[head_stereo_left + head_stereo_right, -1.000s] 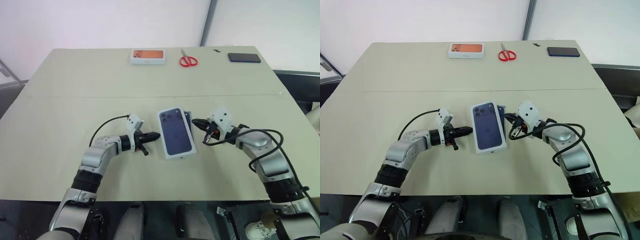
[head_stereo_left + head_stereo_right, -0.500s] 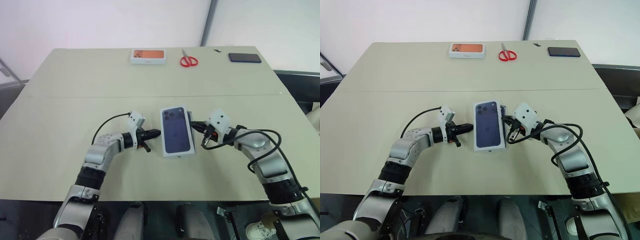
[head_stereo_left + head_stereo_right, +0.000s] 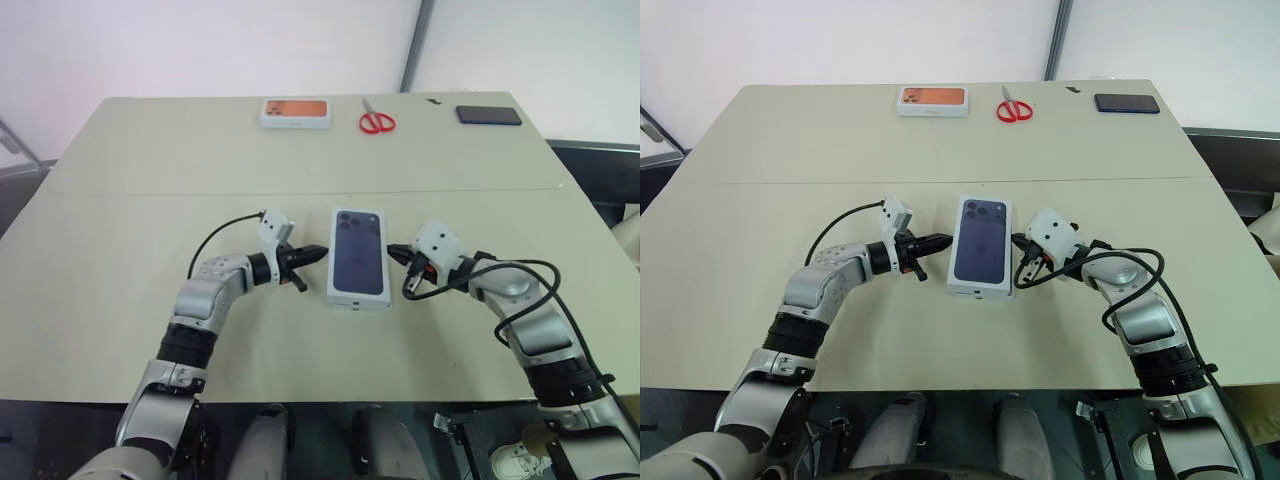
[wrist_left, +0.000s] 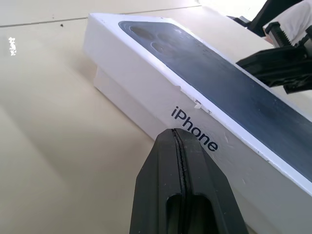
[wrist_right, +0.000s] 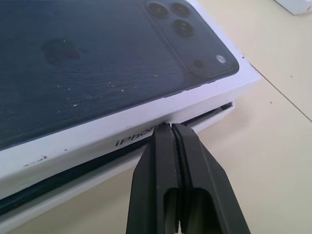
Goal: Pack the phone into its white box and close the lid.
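Note:
The lid (image 3: 358, 258), white with a dark blue phone printed on top, lies squarely over the white box (image 4: 114, 92) at mid-table. It sits a little raised on the right side, where a thin dark strip shows between lid and tray edge (image 5: 92, 178). The rest of the phone is hidden beneath the lid. My left gripper (image 3: 320, 252) is shut, its tip (image 4: 176, 132) against the lid's left side by the lettering. On the opposite side my right gripper (image 3: 392, 252) is also shut, and its tip (image 5: 169, 127) meets the lid's right side wall. Neither holds anything.
Along the table's far edge lie a white box with an orange picture (image 3: 296, 112), red scissors (image 3: 377, 122) and a black phone (image 3: 489, 115). Open tabletop surrounds the lid on every side.
The lid was skewed with a dark edge showing at its right; it has turned straight and now covers that edge. My left gripper has moved right towards the lid.

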Robot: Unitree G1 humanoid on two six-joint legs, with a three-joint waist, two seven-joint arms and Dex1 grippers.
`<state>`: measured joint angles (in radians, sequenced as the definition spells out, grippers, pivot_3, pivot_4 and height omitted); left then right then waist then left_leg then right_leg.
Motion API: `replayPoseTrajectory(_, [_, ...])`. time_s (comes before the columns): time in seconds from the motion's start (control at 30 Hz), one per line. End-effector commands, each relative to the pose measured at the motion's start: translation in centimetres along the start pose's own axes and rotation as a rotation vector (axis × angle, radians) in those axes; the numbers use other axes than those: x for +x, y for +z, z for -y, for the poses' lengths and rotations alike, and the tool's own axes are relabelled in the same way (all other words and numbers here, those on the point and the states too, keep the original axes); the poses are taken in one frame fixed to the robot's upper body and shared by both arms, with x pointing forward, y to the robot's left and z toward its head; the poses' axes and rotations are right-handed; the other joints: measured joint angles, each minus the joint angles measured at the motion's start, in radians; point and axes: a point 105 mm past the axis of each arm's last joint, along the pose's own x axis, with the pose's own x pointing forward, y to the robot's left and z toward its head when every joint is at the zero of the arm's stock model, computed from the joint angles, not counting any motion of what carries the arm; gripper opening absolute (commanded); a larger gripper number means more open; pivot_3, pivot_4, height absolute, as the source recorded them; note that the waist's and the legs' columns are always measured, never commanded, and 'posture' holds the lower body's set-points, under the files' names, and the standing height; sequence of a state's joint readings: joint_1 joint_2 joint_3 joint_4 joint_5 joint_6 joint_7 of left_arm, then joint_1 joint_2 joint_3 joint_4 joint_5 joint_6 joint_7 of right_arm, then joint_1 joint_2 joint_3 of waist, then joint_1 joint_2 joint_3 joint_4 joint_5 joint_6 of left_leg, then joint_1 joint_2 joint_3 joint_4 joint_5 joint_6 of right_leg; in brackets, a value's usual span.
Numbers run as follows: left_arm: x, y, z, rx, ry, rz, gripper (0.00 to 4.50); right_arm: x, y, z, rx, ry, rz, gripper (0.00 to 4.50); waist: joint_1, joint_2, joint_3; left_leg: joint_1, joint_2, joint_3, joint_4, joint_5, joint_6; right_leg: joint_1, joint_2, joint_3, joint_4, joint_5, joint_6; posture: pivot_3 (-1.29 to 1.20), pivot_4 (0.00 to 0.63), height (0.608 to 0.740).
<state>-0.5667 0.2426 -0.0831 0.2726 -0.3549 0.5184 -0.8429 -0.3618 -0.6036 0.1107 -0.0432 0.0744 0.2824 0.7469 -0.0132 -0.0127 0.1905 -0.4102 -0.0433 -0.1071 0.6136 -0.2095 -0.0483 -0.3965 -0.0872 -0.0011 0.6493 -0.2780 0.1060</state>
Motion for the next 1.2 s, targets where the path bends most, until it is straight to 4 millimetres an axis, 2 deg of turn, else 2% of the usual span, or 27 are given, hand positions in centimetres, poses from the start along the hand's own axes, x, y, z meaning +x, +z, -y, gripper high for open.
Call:
replayPoseTrajectory(0.03, [0.8, 0.9, 1.2, 0.034, -0.058, 0.026, 0.0, -0.2, 1.2, 0.2, -0.03, -0.01, 0.048, 0.05, 0.0, 0.0, 0.0, 0.0, 0.0, 0.0, 0.0, 0.0, 0.0, 0.0, 0.0, 0.0, 0.0, 0.0, 0.0, 0.0, 0.15, 0.74])
replayPoseTrajectory(0.23, [0.9, 0.6, 1.0, 0.028, -0.052, 0.02, 0.0, -0.3, 0.9, 0.4, -0.023, -0.016, 0.034, 0.05, 0.001, 0.0, 0.0, 0.0, 0.0, 0.0, 0.0, 0.0, 0.0, 0.0, 0.0, 0.0, 0.0, 0.0, 0.0, 0.0, 0.15, 0.74])
replayPoseTrajectory(0.6, [0.7, 0.3, 0.8, 0.044, -0.04, 0.013, 0.0, -0.6, 0.1, -0.9, -0.03, 0.031, 0.009, 0.05, 0.0, 0.0, 0.0, 0.0, 0.0, 0.0, 0.001, 0.0, 0.0, 0.0, 0.0, 0.0, 0.0, 0.0, 0.0, 0.0, 0.15, 0.74])
replayPoseTrajectory(0.8, [0.8, 0.3, 1.2, 0.044, -0.053, 0.016, 0.0, -0.7, 0.1, -0.4, -0.042, 0.011, -0.001, 0.05, 0.001, 0.0, 0.0, 0.0, 0.0, 0.0, 0.001, 0.0, 0.0, 0.0, 0.0, 0.0, 0.0, 0.0, 0.0, 0.0, 0.15, 0.74])
replayPoseTrajectory(0.9, [0.3, 0.0, 0.8, 0.041, -0.033, 0.013, 0.0, -0.8, -0.1, -0.5, -0.063, 0.016, -0.013, 0.05, 0.001, 0.0, 0.0, 0.0, 0.0, 0.0, 0.001, 0.0, 0.0, 0.0, 0.0, 0.0, 0.0, 0.0, 0.0, 0.0, 0.15, 0.74])
replayPoseTrajectory(1.03, [-0.9, 0.6, -0.1, 0.055, 0.008, 0.026, 0.0, -1.1, -0.6, 1.1, -0.077, -0.05, -0.052, 0.05, -0.001, 0.0, 0.0, 0.0, 0.0, 0.0, 0.001, 0.0, 0.0, 0.0, 0.0, 0.0, 0.001, 0.0, 0.0, 0.0, 0.15, 0.74])
replayPoseTrajectory(1.2, [-1.7, 1.7, -0.8, 0.083, 0.045, 0.046, 0.0, -1.3, -0.1, 2.8, -0.077, -0.12, -0.047, 0.05, -0.001, 0.0, 0.0, 0.0, 0.0, 0.0, 0.001, 0.0, 0.0, 0.0, 0.0, 0.0, 0.001, 0.0, 0.0, 0.0, 0.15, 0.74])
